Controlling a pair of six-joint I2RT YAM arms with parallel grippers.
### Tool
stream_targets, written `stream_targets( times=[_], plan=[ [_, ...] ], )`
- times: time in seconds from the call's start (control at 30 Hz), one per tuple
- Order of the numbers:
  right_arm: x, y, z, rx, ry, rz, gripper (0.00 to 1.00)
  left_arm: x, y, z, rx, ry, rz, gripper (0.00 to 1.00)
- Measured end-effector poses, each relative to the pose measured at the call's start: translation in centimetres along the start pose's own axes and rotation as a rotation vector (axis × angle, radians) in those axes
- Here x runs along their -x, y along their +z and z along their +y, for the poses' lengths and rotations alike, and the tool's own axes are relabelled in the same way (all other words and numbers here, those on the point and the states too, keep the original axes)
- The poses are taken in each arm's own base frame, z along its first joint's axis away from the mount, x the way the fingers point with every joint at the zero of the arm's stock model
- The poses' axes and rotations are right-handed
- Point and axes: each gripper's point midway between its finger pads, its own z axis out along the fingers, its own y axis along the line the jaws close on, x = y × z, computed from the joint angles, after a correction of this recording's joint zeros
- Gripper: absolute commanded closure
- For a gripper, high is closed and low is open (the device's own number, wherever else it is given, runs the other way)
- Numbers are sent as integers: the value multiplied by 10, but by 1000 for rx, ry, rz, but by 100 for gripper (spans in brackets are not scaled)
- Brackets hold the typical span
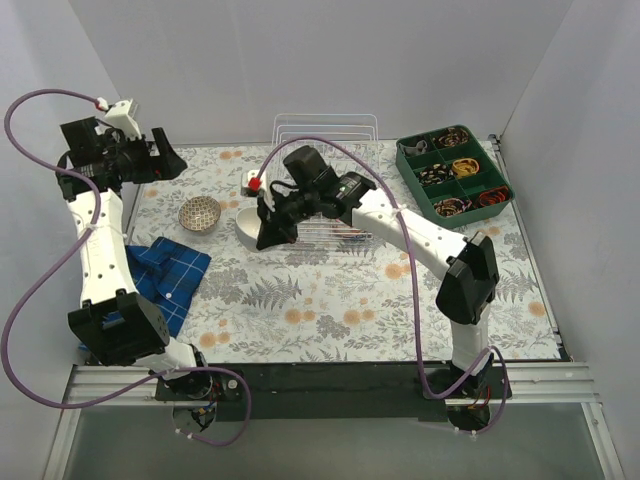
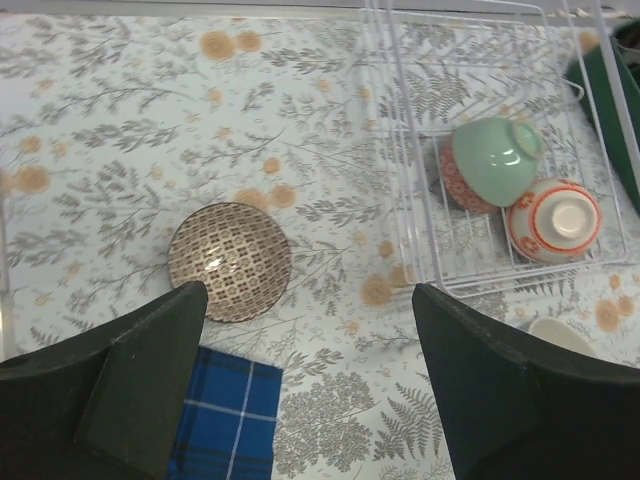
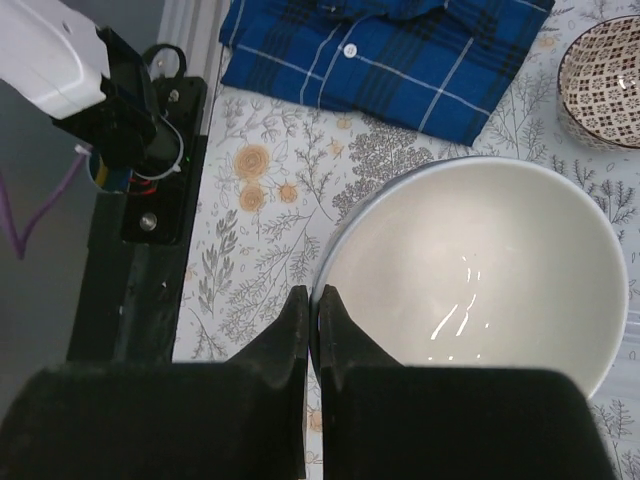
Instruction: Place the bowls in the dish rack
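Observation:
My right gripper (image 1: 268, 230) (image 3: 314, 295) is shut on the rim of the plain white bowl (image 1: 246, 228) (image 3: 470, 270), just left of the dish rack (image 1: 330, 232). In the left wrist view the pale wire rack (image 2: 420, 150) holds a mint green bowl (image 2: 490, 160), a pinkish-red patterned bowl (image 2: 452, 188) behind it and an orange-red patterned bowl (image 2: 553, 220), all on their sides. A cream and brown patterned bowl (image 1: 200, 213) (image 2: 229, 261) (image 3: 600, 85) sits upright on the table. My left gripper (image 1: 165, 160) (image 2: 310, 380) is open and empty, high above that bowl.
A blue plaid cloth (image 1: 165, 275) (image 2: 225, 420) (image 3: 400, 50) lies at the table's left. A dark green compartmented tray (image 1: 455, 172) of small items stands at the back right.

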Motion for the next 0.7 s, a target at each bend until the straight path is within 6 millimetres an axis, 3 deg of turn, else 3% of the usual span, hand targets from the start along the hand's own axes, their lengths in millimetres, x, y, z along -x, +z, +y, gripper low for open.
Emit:
stream_targets(
  times=[0.1, 0.2, 0.37, 0.53, 0.7],
  plan=[
    [10, -14, -9, 9, 59, -57, 99, 2, 11, -26, -64, 51, -3, 16],
    [9, -13, -13, 42, 121, -74, 99, -2, 25, -48, -114, 98, -1, 21],
    [-2, 4, -26, 37, 119, -42, 99, -23, 44, -34, -92, 93, 58, 32],
    [-34, 14, -40, -47, 12, 61, 99, -74, 79, -11, -53, 91, 201, 43],
    [-90, 19, -37, -64, -72, 204, 99, -126, 106, -12, -47, 152, 359, 45]
  ],
)
